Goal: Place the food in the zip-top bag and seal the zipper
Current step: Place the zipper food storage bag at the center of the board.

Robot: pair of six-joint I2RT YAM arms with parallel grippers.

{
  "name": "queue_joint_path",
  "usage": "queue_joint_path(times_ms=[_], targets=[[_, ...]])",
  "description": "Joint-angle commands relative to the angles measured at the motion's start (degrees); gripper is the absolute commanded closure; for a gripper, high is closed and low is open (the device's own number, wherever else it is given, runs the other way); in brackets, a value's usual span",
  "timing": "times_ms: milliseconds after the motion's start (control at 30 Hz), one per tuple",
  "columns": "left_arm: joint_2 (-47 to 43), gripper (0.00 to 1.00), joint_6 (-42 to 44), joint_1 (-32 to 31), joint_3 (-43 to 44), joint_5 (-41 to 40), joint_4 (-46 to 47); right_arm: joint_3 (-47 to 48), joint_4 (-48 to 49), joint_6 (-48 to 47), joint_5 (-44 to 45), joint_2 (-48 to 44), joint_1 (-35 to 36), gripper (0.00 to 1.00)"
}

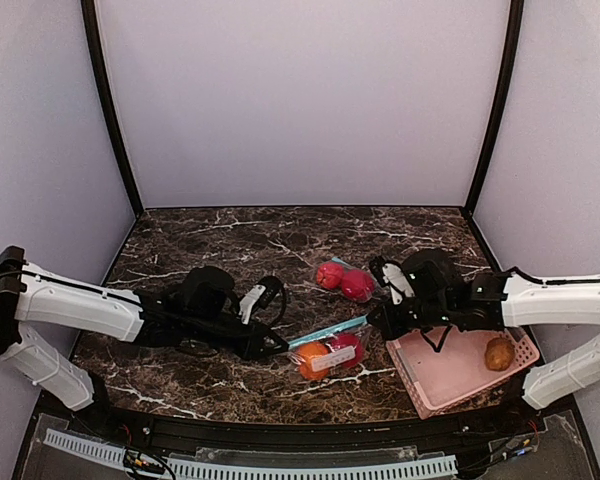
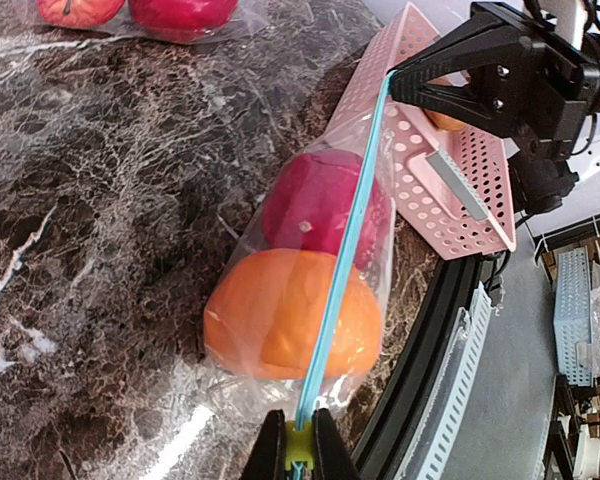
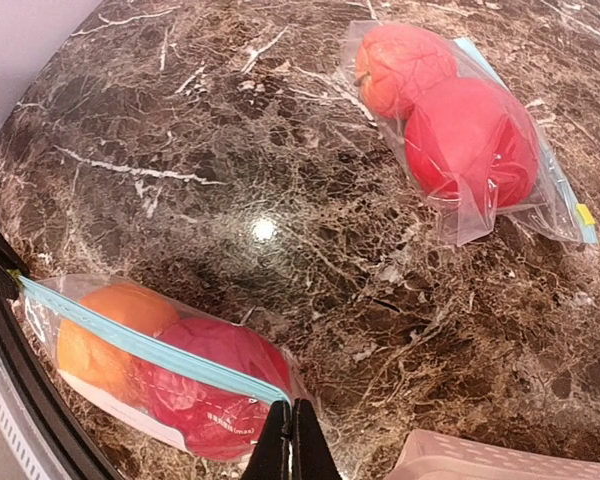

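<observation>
sealing was in hand: the clear plastic zip-top bag (image 1: 328, 352), holding a round orange fruit (image 2: 280, 320) and a glossy red fruit (image 2: 320, 200), lay on the dark marble table (image 1: 200, 240). the left gripper (image 2: 298, 450) pinched one end of its blue zipper (image 2: 350, 230) and the right gripper (image 3: 292, 435) the other. next probably called for a steady pull along the taut strip.

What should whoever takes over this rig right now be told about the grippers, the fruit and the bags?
Left gripper: shut on the slider at one end of the near bag's zipper.
Right gripper: shut on the zipper's other end, strip taut between them.
Things: orange fruit and a red fruit inside the near bag; two red fruits in the far bag, lying free on the table.
Done: all four fruits bagged.
Left: near zipper's closure cannot be confirmed; check it, then release.
</observation>
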Motion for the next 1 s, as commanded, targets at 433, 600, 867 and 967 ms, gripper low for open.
queue_joint_path(times_ms=[433,600,867,967], targets=[[18.1,0.87,5.5,7.5,11.7,2.5,-4.1,5.3,1.4,9.6,10.1,9.9,-5.7,0.78],[17.5,0.45,5.7,7.7,12.5,-0.5,-4.4,4.9,1.5,8.4,9.8,8.2,-6.2,0.41],[12.3,0.12,6.5,9.9,11.3,-4.9,-6.7,4.0,1.5,4.8,6.6,4.7,-8.2,0.11],[9.0,0.11,6.9,12.6,10.1,-5.4,-7.8,3.5,1.4,3.3,4.5,3.6,-10.2,0.07]])
